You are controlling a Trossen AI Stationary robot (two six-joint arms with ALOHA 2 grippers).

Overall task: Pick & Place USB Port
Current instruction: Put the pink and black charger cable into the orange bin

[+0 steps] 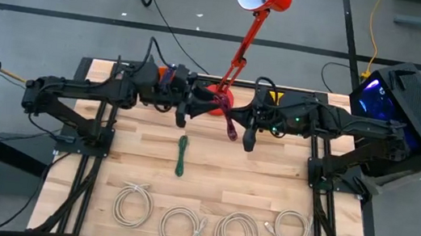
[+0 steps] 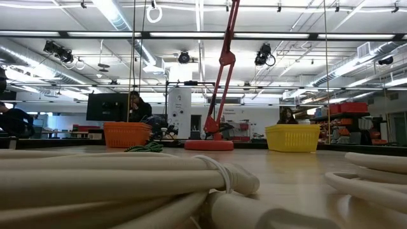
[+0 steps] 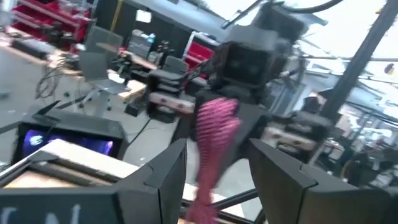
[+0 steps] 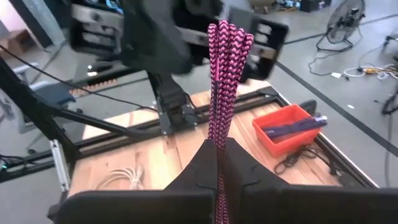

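Right gripper (image 4: pixel 219 163) pinching pink cable (image 4: pixel 225 74) w/ fingers pressed together, up in air over back edge of table (image 1: pixel 283 189), near middle. Left gripper (image 3: pixel 214 171) partly open, just beside pink cable, not touching yet. Looks light, soft, floppy; braided skin prob. not slippery. Loose ends will droop and swing. Best to grab the bunched middle, not a plug end. Green cable (image 1: pixel 181 155) lying flat nearer table middle, white coils (image 1: pixel 180 226) along front edge.

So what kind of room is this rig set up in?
Likely a robotics lab or workshop: an open industrial ceiling with strip lights, a wooden table carrying an orange bin and a yellow bin, and people at monitors behind it.
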